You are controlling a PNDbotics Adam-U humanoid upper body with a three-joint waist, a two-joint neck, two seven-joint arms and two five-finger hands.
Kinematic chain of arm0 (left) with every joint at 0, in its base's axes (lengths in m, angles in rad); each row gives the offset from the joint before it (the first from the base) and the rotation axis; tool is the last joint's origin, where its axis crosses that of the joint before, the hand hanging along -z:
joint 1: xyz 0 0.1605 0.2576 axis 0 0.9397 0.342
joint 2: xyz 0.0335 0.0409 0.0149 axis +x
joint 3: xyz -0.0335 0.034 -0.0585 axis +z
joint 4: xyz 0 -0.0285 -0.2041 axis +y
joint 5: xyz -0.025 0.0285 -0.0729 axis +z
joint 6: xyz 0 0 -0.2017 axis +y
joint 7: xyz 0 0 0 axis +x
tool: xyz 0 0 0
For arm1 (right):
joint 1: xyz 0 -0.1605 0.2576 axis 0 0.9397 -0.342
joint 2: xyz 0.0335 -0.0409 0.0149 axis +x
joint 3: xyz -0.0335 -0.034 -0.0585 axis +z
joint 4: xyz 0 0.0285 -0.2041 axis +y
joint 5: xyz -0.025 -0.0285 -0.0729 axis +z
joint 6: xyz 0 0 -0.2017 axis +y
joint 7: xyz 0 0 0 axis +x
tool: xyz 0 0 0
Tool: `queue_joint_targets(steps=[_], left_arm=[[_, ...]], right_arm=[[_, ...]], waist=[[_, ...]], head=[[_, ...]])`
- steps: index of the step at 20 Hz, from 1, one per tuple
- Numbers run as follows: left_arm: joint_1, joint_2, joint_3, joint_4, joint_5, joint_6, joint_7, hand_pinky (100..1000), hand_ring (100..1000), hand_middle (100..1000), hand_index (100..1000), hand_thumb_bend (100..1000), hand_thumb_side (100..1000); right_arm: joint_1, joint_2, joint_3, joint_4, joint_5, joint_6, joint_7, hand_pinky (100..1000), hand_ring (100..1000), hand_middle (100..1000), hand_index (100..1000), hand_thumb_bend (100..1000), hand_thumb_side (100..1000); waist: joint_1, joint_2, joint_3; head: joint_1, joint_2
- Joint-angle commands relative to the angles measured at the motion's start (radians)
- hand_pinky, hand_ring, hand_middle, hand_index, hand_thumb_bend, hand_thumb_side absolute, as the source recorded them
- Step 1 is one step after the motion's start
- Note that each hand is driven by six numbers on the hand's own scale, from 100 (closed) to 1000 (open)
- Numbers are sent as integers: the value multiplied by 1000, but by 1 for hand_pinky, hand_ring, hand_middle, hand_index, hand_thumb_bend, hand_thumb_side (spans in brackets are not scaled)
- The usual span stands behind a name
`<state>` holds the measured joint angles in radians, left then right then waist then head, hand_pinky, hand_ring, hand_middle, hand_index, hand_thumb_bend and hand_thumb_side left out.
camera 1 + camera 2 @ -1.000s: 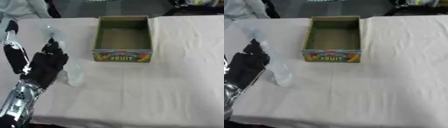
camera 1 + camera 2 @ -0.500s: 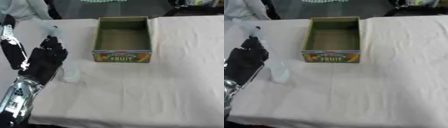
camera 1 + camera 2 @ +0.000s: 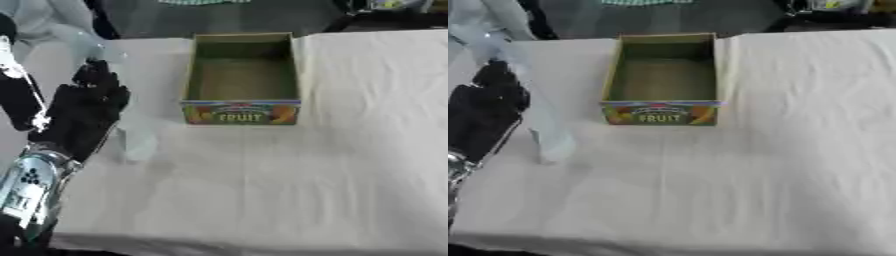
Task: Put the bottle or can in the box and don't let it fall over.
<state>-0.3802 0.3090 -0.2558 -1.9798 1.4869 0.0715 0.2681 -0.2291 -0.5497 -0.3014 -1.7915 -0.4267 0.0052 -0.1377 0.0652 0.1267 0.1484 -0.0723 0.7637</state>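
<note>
Clear bottle [image 3: 544, 125], seemingly within left hand [image 3: 83, 112] fingers [image 3: 98, 80]

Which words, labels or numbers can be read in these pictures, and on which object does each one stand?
"FRUIT": on the front wall of the cardboard box, among printed fruit pictures.
A smaller line of print above "FRUIT" on the same wall: too blurred to read.
Clear bottle beside the left hand: no readable label.
White tablecloth: no text.
</note>
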Motion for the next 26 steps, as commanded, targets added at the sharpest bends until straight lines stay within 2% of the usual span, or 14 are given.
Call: queue_joint_targets(steps=[1, 9, 17, 19, 26], left_arm=[[-39, 34, 18, -20, 5, -8, 5, 128, 223, 263, 1000, 538, 734], [-150, 97, 25, -20, 22, 1, 81, 154, 259, 281, 1000, 537, 737], [-261, 149, 8, -20, 86, 76, 166, 170, 277, 295, 1000, 517, 758], [-301, 159, 11, -20, 94, 80, 179, 177, 285, 299, 1000, 533, 757], [-417, 175, 9, -20, 134, 96, 231, 187, 294, 304, 1000, 504, 775]], right_arm=[[-11, -34, -6, -15, -2, 0, 0, 809, 899, 1000, 968, 100, 700], [-18, -37, -1, -17, -5, -1, 3, 809, 899, 1000, 968, 100, 697], [-27, -35, 4, -17, -11, 4, 10, 809, 900, 1000, 968, 100, 701], [-30, -34, 5, -16, -10, 4, 11, 810, 900, 1000, 969, 100, 700], [-43, -28, 9, -16, -11, 7, 17, 810, 900, 1000, 969, 100, 706]], waist=[[-3, -23, 0], [-2, -24, -5], [-1, -17, -22], [-1, -13, -28], [-3, 0, -44]], head=[[-8, 5], [-25, 6], [-14, 6], [-11, 6], [9, -7]])
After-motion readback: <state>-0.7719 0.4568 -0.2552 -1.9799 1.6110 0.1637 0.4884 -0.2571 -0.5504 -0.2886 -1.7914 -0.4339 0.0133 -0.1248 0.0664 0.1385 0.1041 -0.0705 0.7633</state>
